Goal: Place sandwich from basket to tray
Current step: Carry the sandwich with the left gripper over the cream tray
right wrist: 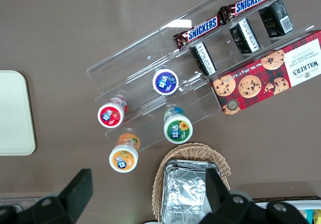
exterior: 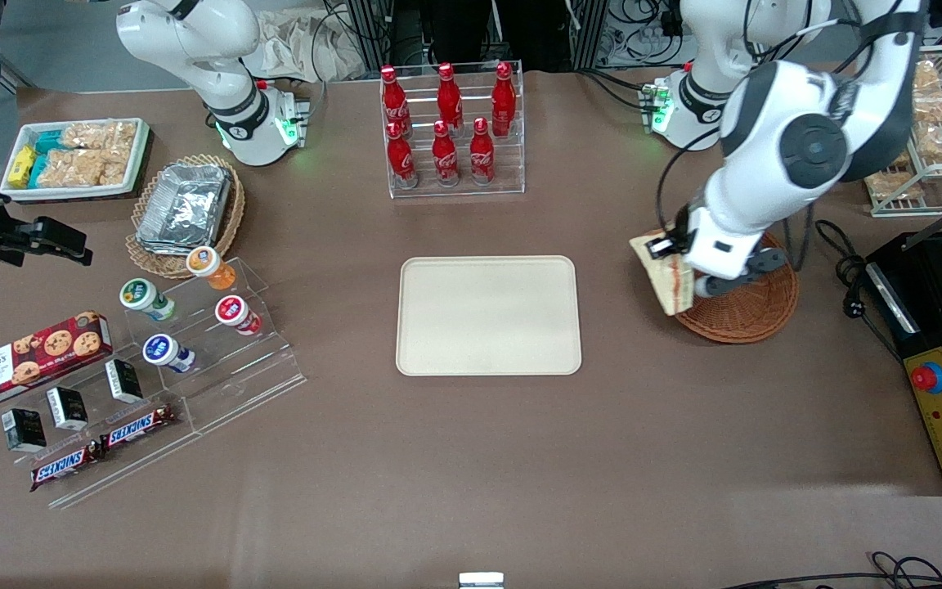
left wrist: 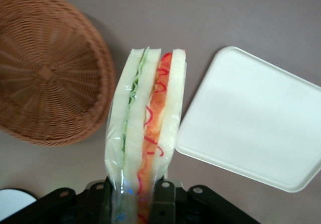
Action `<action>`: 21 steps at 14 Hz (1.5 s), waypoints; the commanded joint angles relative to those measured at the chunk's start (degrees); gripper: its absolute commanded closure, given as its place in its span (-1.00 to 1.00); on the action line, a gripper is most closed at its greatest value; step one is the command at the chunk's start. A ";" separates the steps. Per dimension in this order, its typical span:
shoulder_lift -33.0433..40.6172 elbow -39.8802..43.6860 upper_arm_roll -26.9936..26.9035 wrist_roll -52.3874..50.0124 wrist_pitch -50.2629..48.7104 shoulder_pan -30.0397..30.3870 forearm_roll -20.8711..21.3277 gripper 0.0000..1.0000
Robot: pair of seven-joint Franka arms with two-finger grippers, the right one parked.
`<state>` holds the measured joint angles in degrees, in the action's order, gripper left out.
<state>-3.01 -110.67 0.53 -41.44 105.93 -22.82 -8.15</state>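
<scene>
Showing glossy clear wrap over soft pale bread on the sandwich point(left wrist: 145, 128), clamped in the matt black plastic gripper point(left wrist: 135, 201). Looking rough and woven on the wicker basket point(left wrist: 47, 68); lying smooth and matt on the tray point(exterior: 488, 315).

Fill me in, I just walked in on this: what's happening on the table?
The working arm's pincer is shut on a wrapped sandwich and holds it in the air beside the brown wicker basket, which looks empty. The sandwich is out of the basket but not yet over the cream tray, which lies bare toward the table's middle.
</scene>
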 commanded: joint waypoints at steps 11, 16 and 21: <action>-22.12 5.91 -0.88 0.74 15.52 -13.12 2.43 0.38; -25.11 5.91 -0.88 0.65 17.46 -14.62 3.31 0.37; -26.61 5.47 -0.88 1.01 17.55 -15.14 3.75 0.37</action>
<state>-28.96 -106.18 0.45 -40.78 123.63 -36.85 -5.35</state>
